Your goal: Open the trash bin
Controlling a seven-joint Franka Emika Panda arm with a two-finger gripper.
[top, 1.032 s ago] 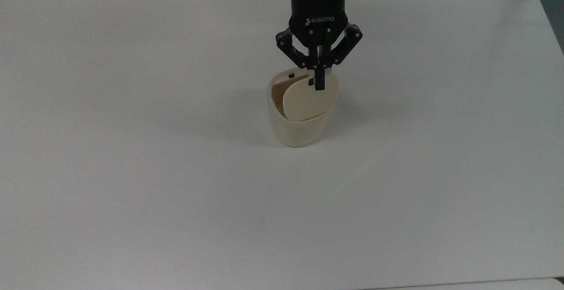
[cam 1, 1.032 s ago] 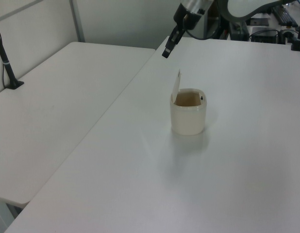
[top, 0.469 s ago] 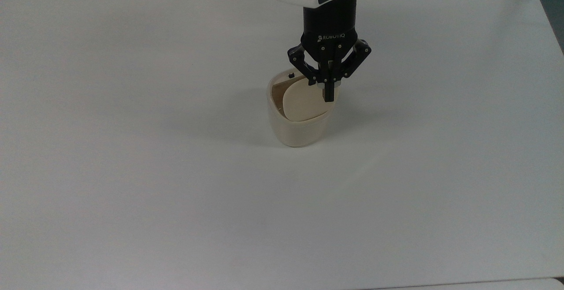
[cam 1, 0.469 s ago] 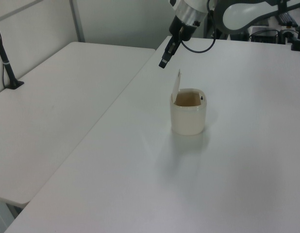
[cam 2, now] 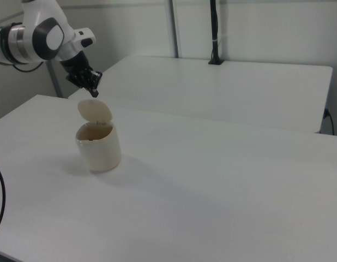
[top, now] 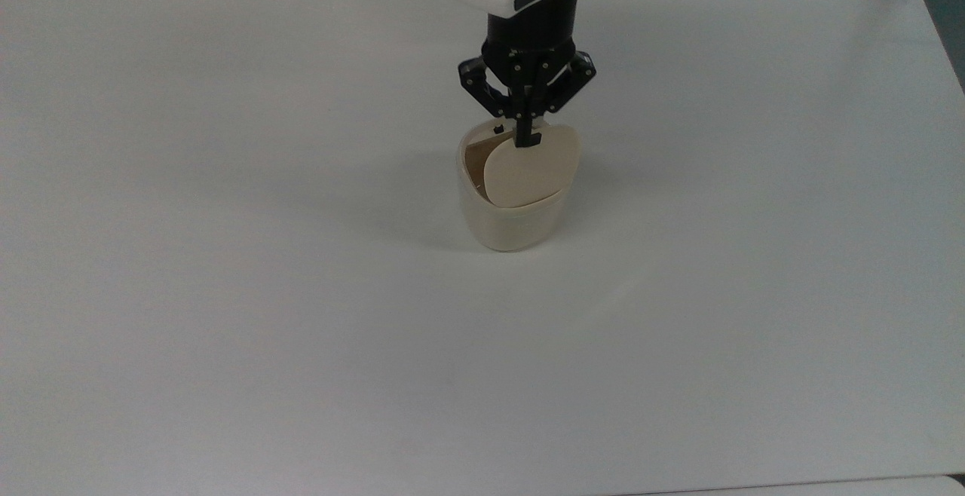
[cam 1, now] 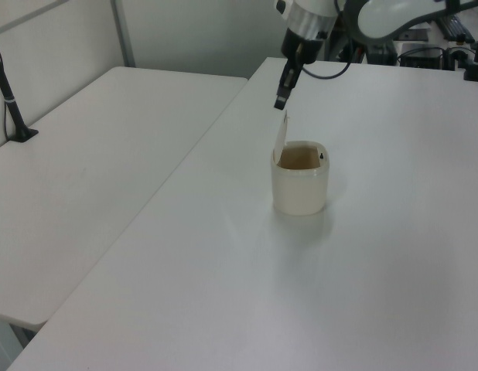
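The trash bin [top: 516,202] stands on the bench [top: 226,292], lid [cam 1: 281,139] upright, so it looks open; the clenched, empty gripper [top: 525,138] hovers just above.

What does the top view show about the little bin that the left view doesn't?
Top view alone: the broad flat face of the raised lid, and the black linkages of the robot's hand.

Left view alone: the lid edge-on as a thin upright sliver, the brownish inside floor of the bin, and a second white table beside the white table it stands on.

Both: the small cream-beige plastic trash bin standing open, with the shut hand above the lid's top edge.
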